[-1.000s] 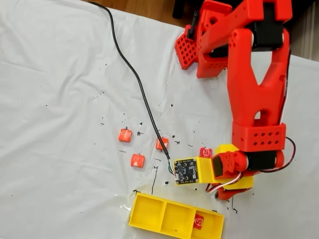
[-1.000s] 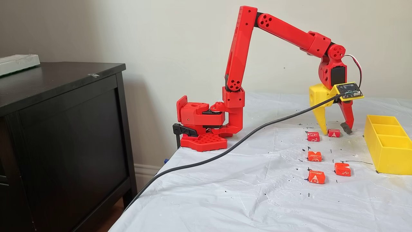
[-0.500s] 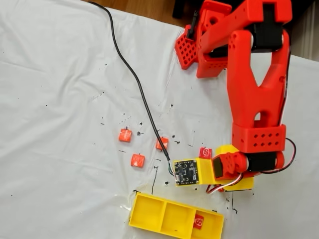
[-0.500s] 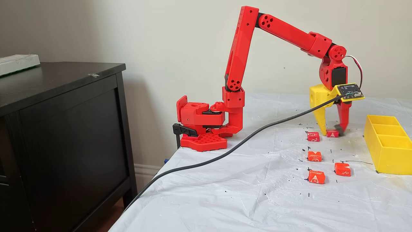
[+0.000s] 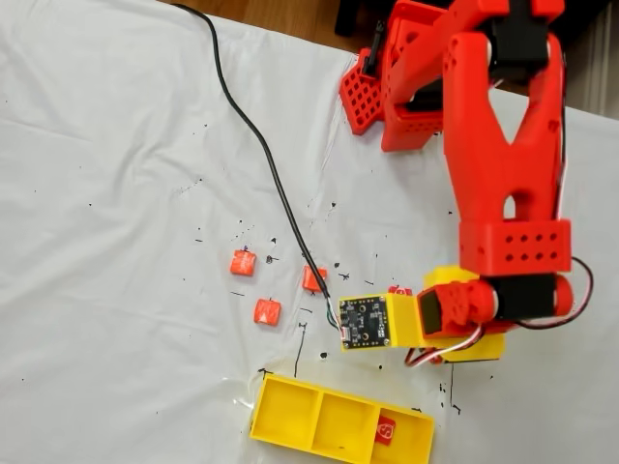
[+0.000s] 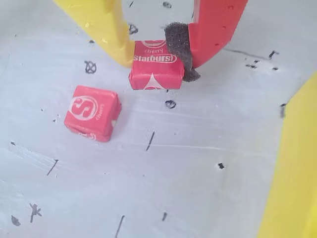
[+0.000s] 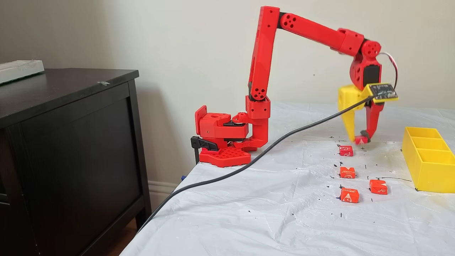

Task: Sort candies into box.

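Observation:
My gripper (image 6: pixel 154 63) is shut on a red cherry candy (image 6: pixel 153 77), pinched between the yellow finger and the foam pad of the red finger. In a fixed view the gripper (image 7: pixel 359 138) holds that candy (image 7: pixel 360 140) just above the cloth. A second candy (image 6: pixel 92 112) lies on the cloth beside it, also seen at the side as a red candy (image 7: pixel 346 150). Three more candies (image 7: pixel 347 172) (image 7: pixel 378 186) (image 7: pixel 349 195) lie nearer the camera. The yellow box (image 7: pixel 428 161) stands to the right. From above, the box (image 5: pixel 319 418) holds one candy (image 5: pixel 386 429) in its right compartment.
A black cable (image 5: pixel 261 155) runs across the white cloth to the yellow camera block (image 5: pixel 366 322) on the wrist. The red arm base (image 7: pixel 224 142) is clamped at the table's edge. A dark cabinet (image 7: pixel 67 149) stands left of the table.
The jaws closed around the candy, then the gripper rose with it off the cloth and swung slightly away from the box. The other candies stayed put.

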### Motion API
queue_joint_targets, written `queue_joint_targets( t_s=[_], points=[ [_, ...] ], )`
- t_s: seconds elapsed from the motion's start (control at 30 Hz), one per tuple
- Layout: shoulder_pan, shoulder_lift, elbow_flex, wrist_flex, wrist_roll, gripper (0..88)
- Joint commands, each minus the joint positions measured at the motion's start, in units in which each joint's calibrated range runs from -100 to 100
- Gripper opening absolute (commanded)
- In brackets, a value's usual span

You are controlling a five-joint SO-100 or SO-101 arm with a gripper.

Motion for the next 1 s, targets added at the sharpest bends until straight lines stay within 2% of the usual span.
queue_joint_targets(
  t_s=[0.0,0.3,0.53,0.97],
  points=[
    [4.29,-10.81,-13.42,3.27,1.27,0.1],
    [14.35,-1.65,-27.63,-1.15,1.76,0.1],
    [14.98,6.83,-33.0,-2.7,2.59,0.1],
    [13.53,11.07,-31.81,-4.58,2.78,0.1]
  ],
)
